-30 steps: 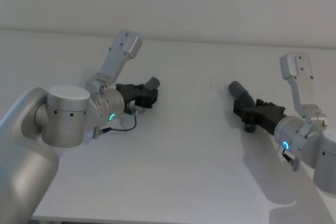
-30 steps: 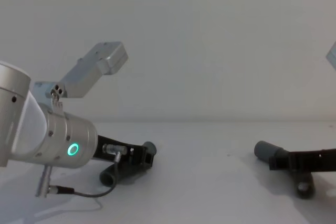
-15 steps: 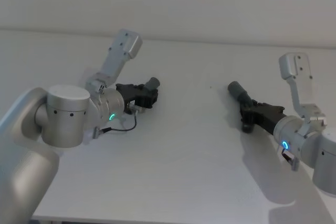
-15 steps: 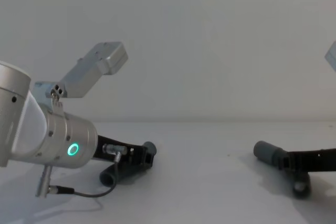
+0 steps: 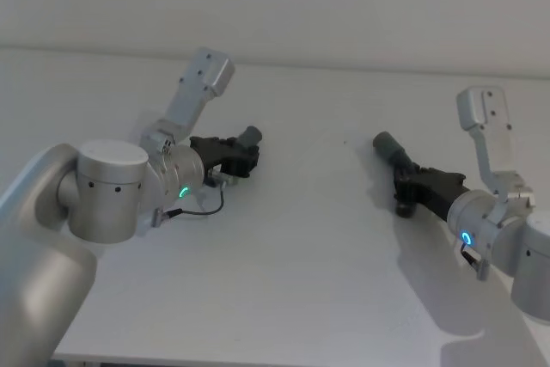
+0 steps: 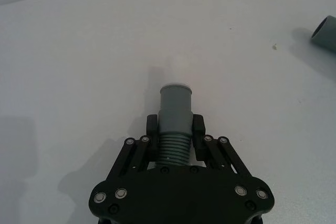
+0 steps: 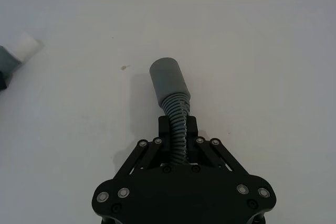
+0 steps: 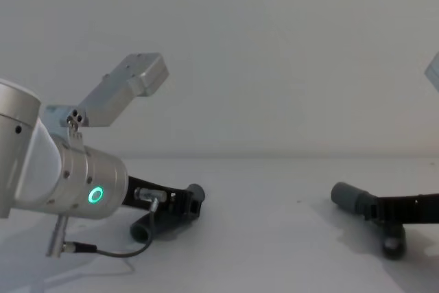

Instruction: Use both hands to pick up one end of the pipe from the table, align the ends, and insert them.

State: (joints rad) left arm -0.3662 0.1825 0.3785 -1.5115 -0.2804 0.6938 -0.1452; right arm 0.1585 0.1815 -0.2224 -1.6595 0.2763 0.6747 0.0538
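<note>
Evidently the grasp is the step in hand. Each tool is closed on the ribbed middle of its own piece of the pipe, low over the tabletop, and the two pieces lie well apart.

The left tool clamps the left piece from both sides. Its long axis runs out ahead of the fingers, and the white plug tip points right and slightly far. The rear end sags to the surface in the chest view.

The right tool pinches the right piece just behind its open grey cuff. That cuff points left and far, with the curved tail drooping behind the fingers.

As I judge it, both arms next need to lift clear and travel toward the middle. The wrists must turn so that the two axes fall on one line, plug facing cuff, before any push. Both ends now angle toward the far side, so they would meet at a slant unless corrected.
</note>
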